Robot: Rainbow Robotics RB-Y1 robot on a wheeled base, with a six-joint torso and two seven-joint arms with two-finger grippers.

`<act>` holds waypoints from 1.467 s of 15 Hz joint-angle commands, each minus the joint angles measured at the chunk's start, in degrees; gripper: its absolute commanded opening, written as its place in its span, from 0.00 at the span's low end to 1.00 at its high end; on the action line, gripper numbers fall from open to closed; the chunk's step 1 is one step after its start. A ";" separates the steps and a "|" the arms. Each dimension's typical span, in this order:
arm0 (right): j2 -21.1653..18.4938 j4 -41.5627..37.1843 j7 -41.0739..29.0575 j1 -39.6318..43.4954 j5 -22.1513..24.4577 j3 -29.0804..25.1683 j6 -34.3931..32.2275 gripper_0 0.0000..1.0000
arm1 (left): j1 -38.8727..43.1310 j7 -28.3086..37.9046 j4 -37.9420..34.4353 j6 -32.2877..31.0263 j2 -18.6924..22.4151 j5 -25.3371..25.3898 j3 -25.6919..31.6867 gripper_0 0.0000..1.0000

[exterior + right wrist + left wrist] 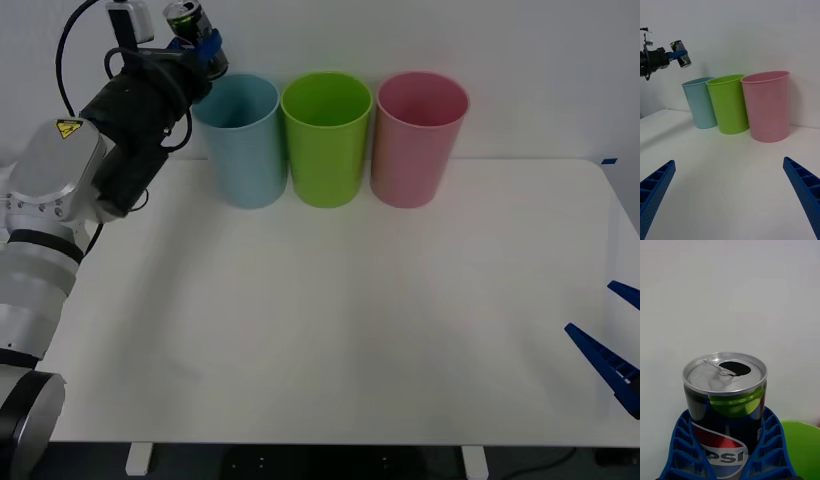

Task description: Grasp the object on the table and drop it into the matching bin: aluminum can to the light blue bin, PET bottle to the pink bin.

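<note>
The Pepsi can (185,16) is held by the left end effector (205,50), raised at the light blue bin's (243,140) ten o'clock for dropping; the right end effector (612,340) is parked wide open.

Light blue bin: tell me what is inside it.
The tall light blue plastic bin shows a bare inner wall below its rim; its bottom is hidden. The small dark blue drink can hangs in the left gripper, above and left of the bin.

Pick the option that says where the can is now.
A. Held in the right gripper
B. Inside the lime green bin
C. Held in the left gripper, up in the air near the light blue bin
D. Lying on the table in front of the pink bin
C: the left gripper is shut on the can, raised beside the light blue bin.
</note>
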 commanded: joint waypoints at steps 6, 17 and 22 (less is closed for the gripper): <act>0.00 0.00 0.00 0.00 0.00 0.00 0.00 1.00 | -7.51 -1.79 9.67 6.85 -0.18 0.75 -5.79 0.03; 0.00 0.00 0.00 0.00 0.00 0.00 0.00 1.00 | -7.51 -1.79 9.59 7.29 -0.79 1.63 -6.15 1.00; 0.00 0.00 0.00 0.00 0.00 0.00 0.00 1.00 | -7.51 -1.71 9.59 6.59 -0.79 2.33 -6.15 1.00</act>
